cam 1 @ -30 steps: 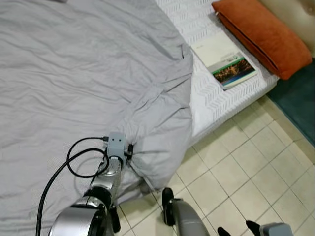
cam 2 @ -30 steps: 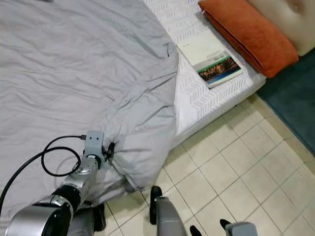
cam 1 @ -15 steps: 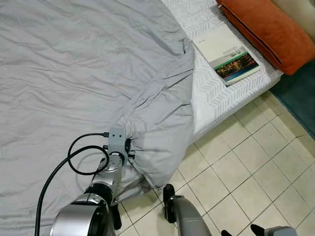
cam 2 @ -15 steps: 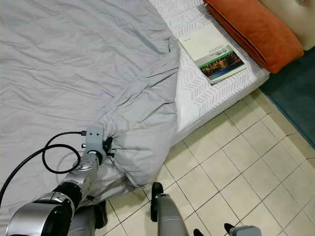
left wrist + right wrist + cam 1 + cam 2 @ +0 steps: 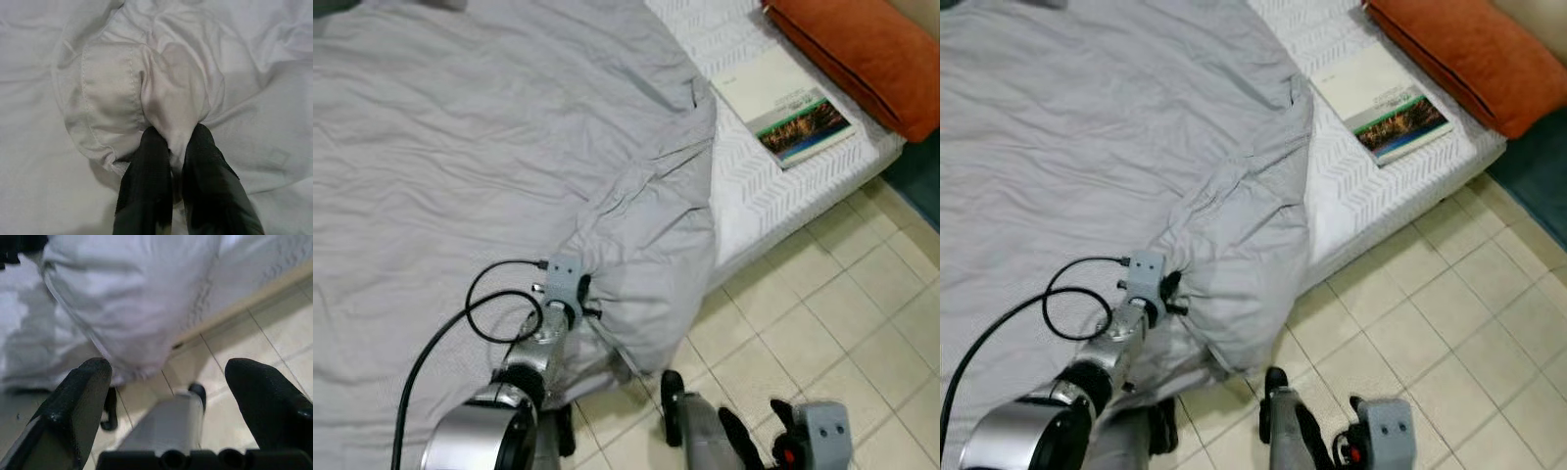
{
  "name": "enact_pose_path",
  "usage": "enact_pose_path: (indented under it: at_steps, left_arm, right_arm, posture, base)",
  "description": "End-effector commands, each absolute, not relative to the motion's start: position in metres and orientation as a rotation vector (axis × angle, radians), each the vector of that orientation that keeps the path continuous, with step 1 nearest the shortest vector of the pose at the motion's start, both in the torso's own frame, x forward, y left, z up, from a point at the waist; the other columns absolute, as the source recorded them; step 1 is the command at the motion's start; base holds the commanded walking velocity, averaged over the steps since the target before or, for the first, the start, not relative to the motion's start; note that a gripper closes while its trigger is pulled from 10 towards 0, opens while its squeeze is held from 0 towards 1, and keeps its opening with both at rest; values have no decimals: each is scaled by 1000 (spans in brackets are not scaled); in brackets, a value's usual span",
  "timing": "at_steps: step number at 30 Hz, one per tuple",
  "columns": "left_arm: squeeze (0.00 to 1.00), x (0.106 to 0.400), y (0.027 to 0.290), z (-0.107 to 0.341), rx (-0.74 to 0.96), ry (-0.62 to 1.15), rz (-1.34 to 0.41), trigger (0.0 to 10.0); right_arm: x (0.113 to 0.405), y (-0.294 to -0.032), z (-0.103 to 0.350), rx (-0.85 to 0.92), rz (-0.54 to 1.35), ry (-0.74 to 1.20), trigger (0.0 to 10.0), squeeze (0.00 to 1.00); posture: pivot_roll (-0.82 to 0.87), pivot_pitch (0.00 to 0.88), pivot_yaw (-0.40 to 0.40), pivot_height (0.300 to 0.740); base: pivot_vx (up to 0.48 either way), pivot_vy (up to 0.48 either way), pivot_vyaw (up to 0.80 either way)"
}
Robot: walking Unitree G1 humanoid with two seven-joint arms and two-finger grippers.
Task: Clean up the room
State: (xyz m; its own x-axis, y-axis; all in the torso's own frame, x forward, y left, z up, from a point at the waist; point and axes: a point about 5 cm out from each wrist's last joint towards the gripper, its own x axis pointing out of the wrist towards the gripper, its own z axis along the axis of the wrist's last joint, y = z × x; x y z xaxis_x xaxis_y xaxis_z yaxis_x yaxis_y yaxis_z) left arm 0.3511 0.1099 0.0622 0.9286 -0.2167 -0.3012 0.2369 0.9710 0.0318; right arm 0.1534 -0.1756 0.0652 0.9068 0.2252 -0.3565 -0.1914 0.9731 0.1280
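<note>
The left gripper (image 5: 175, 147) has its jaws clamped on a bunched fold at the corner of the wrinkled grey duvet (image 5: 489, 147), which covers most of the bed and droops over its edge toward the beige tiled floor (image 5: 842, 333). The right gripper (image 5: 181, 382) hangs low over the tiles beside the bed, jaws wide apart and holding nothing. The pinch takes only a thin fold, so a hard tug could slip the fabric free, or drag the duvet over the white-covered book (image 5: 783, 103) lying on the bare white mattress (image 5: 744, 186) beside the orange pillow (image 5: 862, 44).

A home bedroom: a bed (image 5: 773, 186) under a rumpled grey sheet (image 5: 489, 147), orange pillow (image 5: 862, 49), tiled floor (image 5: 842, 333).
</note>
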Motion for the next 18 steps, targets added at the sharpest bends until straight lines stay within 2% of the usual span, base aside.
enact_pose_path:
  at_steps: [1,12,17,18]
  left_arm:
    - [0,346,107,56,78,311,-273,10000]
    - [0,350,87,65,85,285,-341,10000]
    - [0,351,78,69,80,278,-366,10000]
    - [0,351,74,71,80,273,-380,10000]
  right_arm:
    - [151,-176,55,97,195,417,10000,0]
    - [164,-174,51,89,200,390,10000,0]
    - [158,-177,52,79,191,393,10000,0]
    - [150,-181,51,73,180,406,10000,0]
  posture:
    - [-367,336,33,740]
    - [-370,306,46,740]
    - [-370,300,49,740]
    - [-369,293,46,740]
  base:
    - [0,-262,0]
    - [0,-438,0]
    - [0,-448,0]
    - [0,-450,0]
